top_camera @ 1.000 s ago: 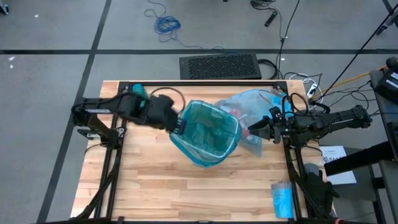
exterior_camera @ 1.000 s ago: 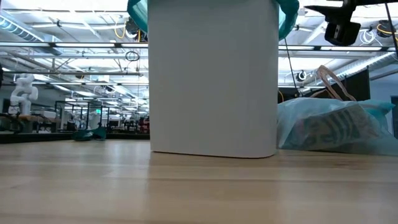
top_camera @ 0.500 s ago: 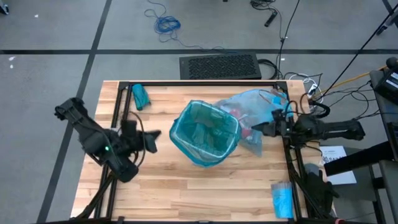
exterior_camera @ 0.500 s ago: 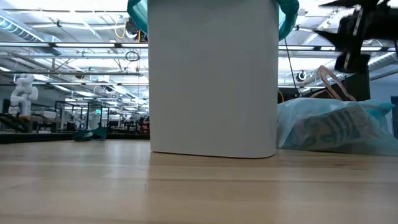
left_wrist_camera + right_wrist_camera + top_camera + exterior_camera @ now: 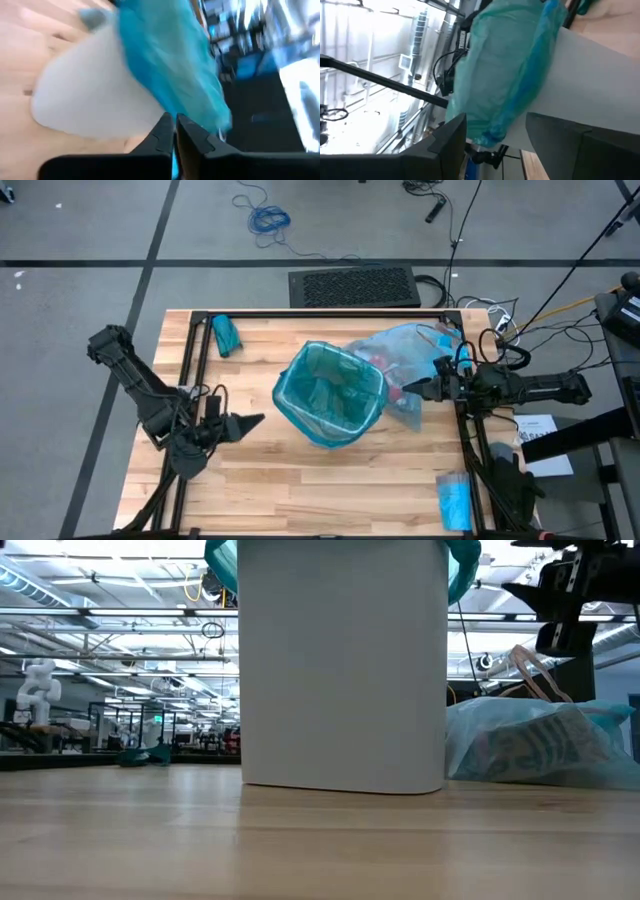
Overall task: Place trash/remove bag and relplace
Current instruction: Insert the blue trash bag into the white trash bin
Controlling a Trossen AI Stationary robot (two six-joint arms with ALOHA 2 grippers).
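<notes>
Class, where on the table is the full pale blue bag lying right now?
In the high view the pale blue bag lies on the table's right side, against the lined white bin, with the right gripper just beside it.

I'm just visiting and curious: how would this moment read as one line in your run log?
left gripper: shut, empty, left of white bin | right gripper: open, over pale blue full bag | teal-green liner: fitted in bin

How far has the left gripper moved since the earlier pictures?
Yes, it moved. The left gripper has left the white bin rim and pulled back toward the table's left edge, shut and empty.
</notes>
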